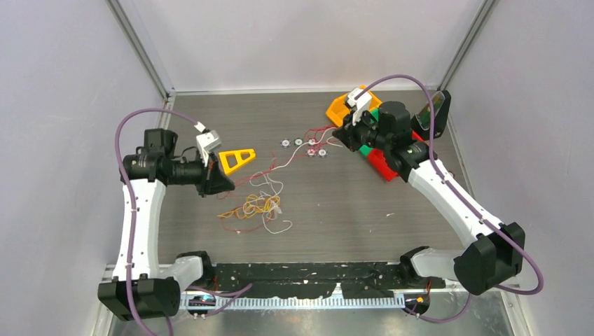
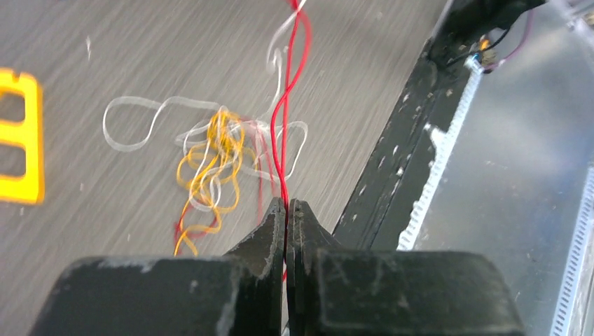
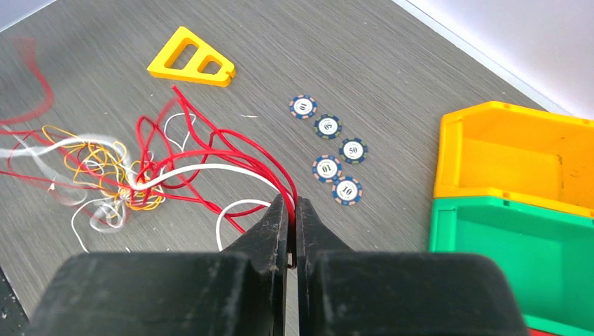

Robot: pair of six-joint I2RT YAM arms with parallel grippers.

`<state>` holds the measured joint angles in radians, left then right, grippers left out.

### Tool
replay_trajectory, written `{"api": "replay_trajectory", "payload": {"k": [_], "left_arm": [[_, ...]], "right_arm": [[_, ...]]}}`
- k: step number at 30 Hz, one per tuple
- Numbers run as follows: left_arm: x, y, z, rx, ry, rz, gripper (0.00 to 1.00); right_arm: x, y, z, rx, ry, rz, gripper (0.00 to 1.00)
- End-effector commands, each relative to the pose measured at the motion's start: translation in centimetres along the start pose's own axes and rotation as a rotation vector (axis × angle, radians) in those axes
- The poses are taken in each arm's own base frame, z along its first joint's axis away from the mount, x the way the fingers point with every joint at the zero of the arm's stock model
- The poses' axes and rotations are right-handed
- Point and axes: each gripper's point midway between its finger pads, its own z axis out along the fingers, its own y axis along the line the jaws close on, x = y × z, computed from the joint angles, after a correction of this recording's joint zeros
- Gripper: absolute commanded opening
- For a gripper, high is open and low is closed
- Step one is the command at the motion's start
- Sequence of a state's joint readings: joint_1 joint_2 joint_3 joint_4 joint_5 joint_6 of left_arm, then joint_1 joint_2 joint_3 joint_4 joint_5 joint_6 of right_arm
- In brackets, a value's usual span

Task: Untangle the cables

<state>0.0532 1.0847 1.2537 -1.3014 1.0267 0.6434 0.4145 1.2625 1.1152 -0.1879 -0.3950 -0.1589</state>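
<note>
A tangle of yellow-orange, white and red cables [image 1: 256, 205] lies on the table between the arms. My left gripper [image 1: 223, 183] is shut on a red cable [image 2: 280, 133] that runs up from its tips [image 2: 287, 204], above the yellow-orange bundle [image 2: 213, 157] and a white loop [image 2: 133, 122]. My right gripper [image 1: 343, 136] is shut on red cable strands [image 3: 231, 136] at its tips [image 3: 293, 203]. These strands and a white cable [image 3: 210, 170] lead back to the knotted orange bundle [image 3: 105, 164].
A yellow triangular piece [image 1: 237, 159] lies by the left gripper. Several poker chips [image 1: 305, 145] lie at mid-table, also seen in the right wrist view [image 3: 328, 126]. Yellow [image 3: 511, 157] and green [image 3: 518, 259] bins and a red bin [image 1: 382, 164] stand at the back right.
</note>
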Motion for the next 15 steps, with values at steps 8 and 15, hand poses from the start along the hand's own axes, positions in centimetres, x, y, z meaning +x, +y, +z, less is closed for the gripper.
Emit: {"api": "replay_trajectory", "payload": {"k": [8,15], "left_arm": [[9.5,6.1,-2.4,-0.213,0.201,0.003,0.0],[14.5,10.5,-5.1,-0.344,0.319,-0.047,0.0]], "right_arm": [[-6.3,-2.8,-4.4,0.085,-0.158,-0.064,0.05],[-6.0,-4.3,-6.0,0.092,-0.151,-0.041,0.05]]}}
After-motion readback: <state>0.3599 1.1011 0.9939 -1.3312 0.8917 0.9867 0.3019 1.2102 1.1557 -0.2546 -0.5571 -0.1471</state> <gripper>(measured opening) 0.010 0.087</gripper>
